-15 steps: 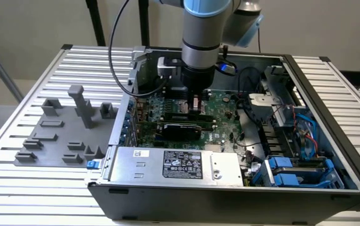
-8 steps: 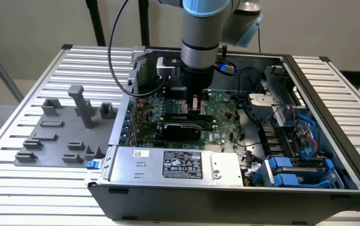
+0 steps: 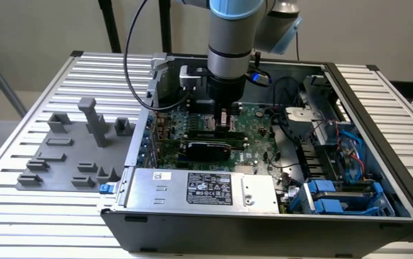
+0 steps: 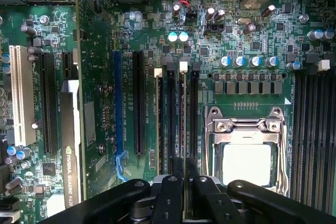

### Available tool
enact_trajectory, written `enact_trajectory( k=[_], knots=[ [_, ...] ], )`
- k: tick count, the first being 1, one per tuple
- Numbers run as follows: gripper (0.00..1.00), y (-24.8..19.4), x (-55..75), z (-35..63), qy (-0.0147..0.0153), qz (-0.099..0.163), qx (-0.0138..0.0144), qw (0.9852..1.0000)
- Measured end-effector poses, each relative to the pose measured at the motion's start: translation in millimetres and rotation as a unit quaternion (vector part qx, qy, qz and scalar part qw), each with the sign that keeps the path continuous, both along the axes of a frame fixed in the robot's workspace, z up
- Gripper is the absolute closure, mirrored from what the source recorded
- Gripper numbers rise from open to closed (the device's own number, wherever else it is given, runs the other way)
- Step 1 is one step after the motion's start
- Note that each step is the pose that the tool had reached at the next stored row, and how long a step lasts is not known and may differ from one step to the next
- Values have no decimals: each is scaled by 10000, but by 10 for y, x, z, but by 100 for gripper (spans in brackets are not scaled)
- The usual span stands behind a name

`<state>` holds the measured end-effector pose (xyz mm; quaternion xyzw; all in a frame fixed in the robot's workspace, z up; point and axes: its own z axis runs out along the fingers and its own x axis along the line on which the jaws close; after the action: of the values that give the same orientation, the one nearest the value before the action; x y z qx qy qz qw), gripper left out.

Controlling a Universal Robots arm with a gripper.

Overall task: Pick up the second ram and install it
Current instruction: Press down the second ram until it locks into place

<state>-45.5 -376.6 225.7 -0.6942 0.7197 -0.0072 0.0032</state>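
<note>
The slatted table (image 3: 33, 216) spans the exterior view, and the open PC case (image 3: 379, 140) takes up that view's centre and right. Inside the case the motherboard (image 3: 257, 135) lies flat in the middle of the frame. The arm (image 3: 231, 38) comes straight down onto the motherboard from the upper centre. A grey power supply (image 3: 199, 189) sits along the lower centre of the case, with blue drive bays (image 3: 329, 197) at the lower right. On the table at the exterior view's left lies a grey fixture tray (image 3: 55, 162) with upright posts. A black graphics card (image 3: 206, 147) stands across the board just below the gripper (image 3: 224, 125).

In the wrist view the motherboard (image 4: 252, 40) carries long black slots (image 4: 138, 103) and a white one (image 4: 21, 95). The graphics card (image 4: 71, 145) stands between them. The CPU socket (image 4: 245, 156), with its metal frame, lies beside the RAM slots (image 4: 170, 114).

The gripper (image 4: 184, 167) is directly over those RAM slots. Its black fingers (image 4: 174, 192) are drawn close together, pinching a thin board seen edge-on. This is the second ram (image 4: 182, 129), which runs in line with the slot that has the white latch (image 4: 182, 67), next to the CPU socket. Whether it is fully seated in the slot cannot be told.
</note>
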Motion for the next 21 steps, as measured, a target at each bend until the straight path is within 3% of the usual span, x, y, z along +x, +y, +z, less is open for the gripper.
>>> enact_trajectory(
  k=[4,9,12,13,21],
  knots=[
    [0,-1,0,22,-1,0,0,10000],
    [0,0,-2,195,-1,1,1,10000],
    [0,0,-6,218,-2,1,1,10000],
    [100,0,-6,218,-2,1,2,10000],
    [100,0,-6,223,-1,1,1,10000]
  ],
)
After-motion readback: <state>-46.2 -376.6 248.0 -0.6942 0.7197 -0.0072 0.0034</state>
